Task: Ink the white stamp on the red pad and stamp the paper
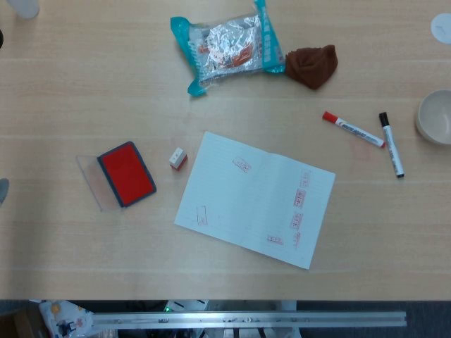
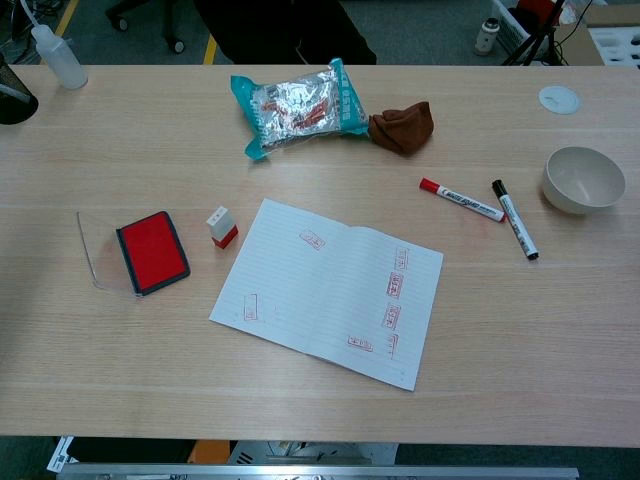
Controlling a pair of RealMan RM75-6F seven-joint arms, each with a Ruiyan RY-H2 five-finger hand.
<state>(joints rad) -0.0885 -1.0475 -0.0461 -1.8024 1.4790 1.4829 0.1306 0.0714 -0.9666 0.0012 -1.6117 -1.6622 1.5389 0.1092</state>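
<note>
The white stamp (image 1: 177, 158) (image 2: 221, 227), with a red base, stands on the table between the pad and the paper. The red ink pad (image 1: 126, 173) (image 2: 152, 252) lies open in its dark frame to the stamp's left, its clear lid (image 1: 90, 180) (image 2: 93, 252) folded out beside it. The lined paper (image 1: 254, 199) (image 2: 330, 290) lies open at the table's middle and carries several red stamp marks. Only the tip of one hand shows, at the left edge of the head view.
A foil snack bag (image 1: 227, 45) (image 2: 298, 104) and a brown cloth (image 1: 311, 65) (image 2: 403, 127) lie at the back. Two markers (image 1: 353, 129) (image 2: 461, 199) and a white bowl (image 1: 437, 117) (image 2: 583, 179) sit on the right. A squeeze bottle (image 2: 57, 56) stands far left.
</note>
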